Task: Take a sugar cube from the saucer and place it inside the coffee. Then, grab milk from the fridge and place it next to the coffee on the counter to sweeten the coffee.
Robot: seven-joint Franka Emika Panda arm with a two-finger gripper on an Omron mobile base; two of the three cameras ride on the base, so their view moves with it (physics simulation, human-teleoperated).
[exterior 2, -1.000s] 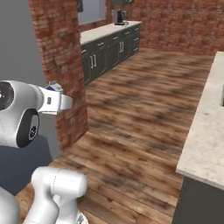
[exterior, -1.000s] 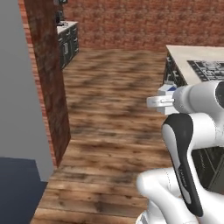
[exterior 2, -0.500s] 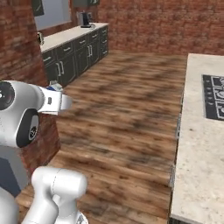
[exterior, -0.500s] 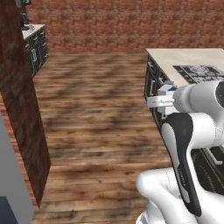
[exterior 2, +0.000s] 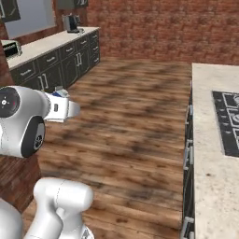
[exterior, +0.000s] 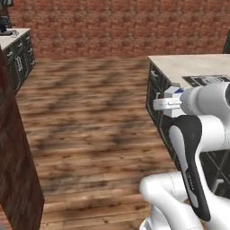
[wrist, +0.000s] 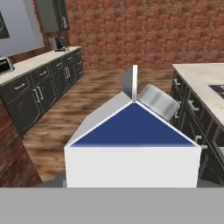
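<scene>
Milk (wrist: 131, 148) sits right against the hand camera, its blue gable and white front wall filling the lower centre of the hand view, so the gripper (exterior: 165, 102) is clenched on the carton and carries it above the floor. From the left base view only a white and blue corner of it peeks out at the end of the arm; from the right base view the same corner shows at (exterior 2: 60, 93).

Open room: a wide stretch of wooden floor (exterior: 90, 117) lies ahead of and below the gripper, bare as far as the brick back wall (exterior: 117, 27). To the gripper's right runs the counter (exterior 2: 210, 140), its near edge lined with dark drawers, a black cooktop (exterior 2: 228, 121) set into its top. To the gripper's left, well apart, a second run of dark cabinets (exterior 2: 56, 65) carries a coffee machine (exterior 2: 70, 22). A brick pillar (exterior: 15, 170) stands close on the left.

Against half a second ago, the whole scene has swung: the pillar has slid further left and the counter edge has come nearer.
</scene>
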